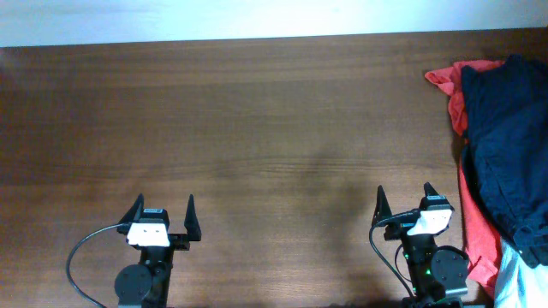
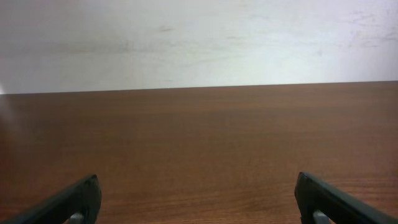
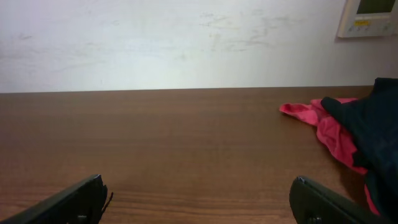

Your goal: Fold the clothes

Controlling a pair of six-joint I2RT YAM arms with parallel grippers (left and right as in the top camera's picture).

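Noting the left gripper point(image 1: 163, 205) at lower left of the overhead view: jaws spread to full width, nothing held, no fabric touched, tips over bare table point(image 1: 257, 128). Confirmed in the left wrist view: fingers point(image 2: 71, 202) at the two lower corners, only wood grain between. Noting the right gripper point(image 1: 404, 195) at lower right of the overhead view: likewise spread to full width, empty, near the pile but apart from it. Confirmed in the right wrist view: dark tips at the two lower corners, bare wood between.

Counted: two grippers, two fingers on each. Counted in the pile: one dark navy mass, one red garment point(image 1: 476, 244), one patch of white fabric point(image 1: 516, 282) at the lower right corner. Counted on the wall: one panel point(image 3: 368, 16), upper right of the right wrist view.

Located the clothes point(image 1: 505, 145) at the right edge of the overhead frame, running from the upper right down toward the lower right, lying on top of the red garment and partly cut off by the frame edge. Seen as dark navy, plain, unmarked, soft, crumpled into a heap with deep folds. Unfolded. Legs not distinguishable in the heap; cannot tell whether one dark piece or more. Seen again at the right edge of the right wrist view, dark over red.
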